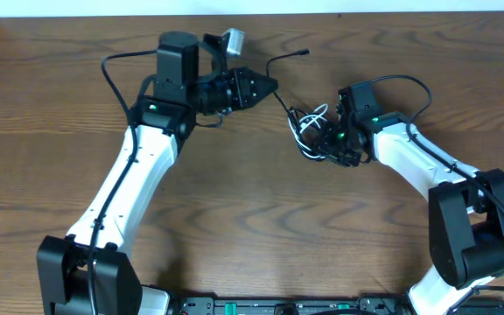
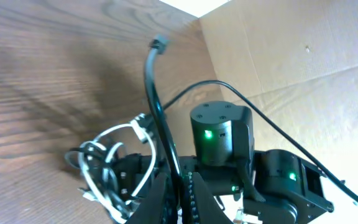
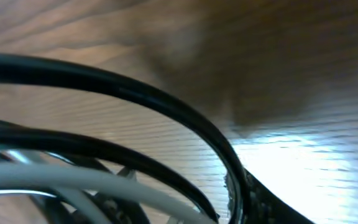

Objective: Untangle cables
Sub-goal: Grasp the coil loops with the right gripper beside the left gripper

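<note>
A thin black cable [image 1: 284, 105] runs from its free plug [image 1: 303, 52] through my left gripper [image 1: 272, 86] down into a small tangle [image 1: 309, 133] with the white cable [image 1: 317, 114]. My left gripper is shut on the black cable. In the left wrist view the jaws [image 2: 180, 200] pinch the black cable [image 2: 149, 81], and the white loops [image 2: 114, 132] hang left of them. My right gripper [image 1: 329, 140] is in the tangle and closing on it. The right wrist view shows black cable [image 3: 135, 93] and white cable [image 3: 73, 180] loops very close, with one finger [image 3: 260, 199]; the other finger is hidden.
The wooden table [image 1: 234, 219] reaches a cardboard wall [image 2: 291, 56] at the side. A thicker black wire [image 1: 409, 83] loops over the right arm, and another [image 1: 116, 70] runs beside the left arm. The right arm's wrist [image 2: 221, 134] sits close behind the left jaws.
</note>
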